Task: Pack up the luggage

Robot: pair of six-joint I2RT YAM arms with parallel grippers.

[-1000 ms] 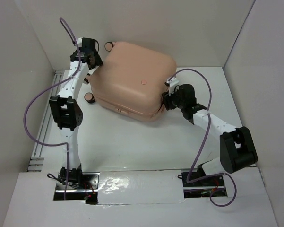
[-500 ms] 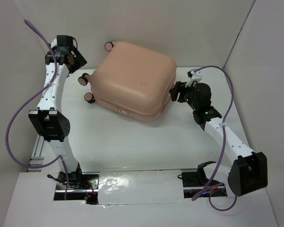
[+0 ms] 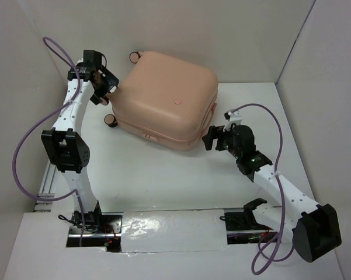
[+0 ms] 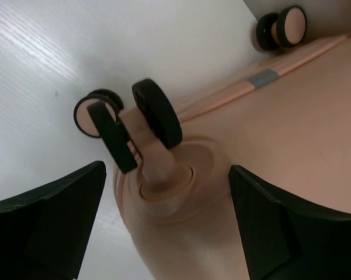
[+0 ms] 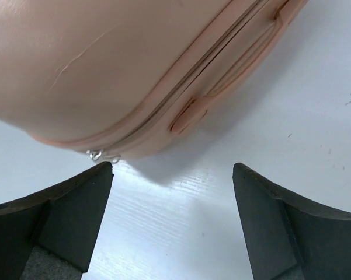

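While its jaws stand wide apart with nothing held, the left gripper (image 3: 105,88) hangs just over a wheel (image 4: 157,114) at the left corner of the luggage (image 3: 163,99). The right gripper (image 5: 172,168), also spread and empty, sits just off the near right corner, by the zipper pull (image 5: 96,155). The luggage lies closed and flat toward the back of the table (image 3: 163,175).

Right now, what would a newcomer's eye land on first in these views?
The large pale peach-pink hard-shell suitcase dominates, lying closed at the back middle of the white table. The left gripper hangs open by a dark-wheeled caster at its left end. The right gripper stands open just off its near right corner, where a small silver zipper pull shows.
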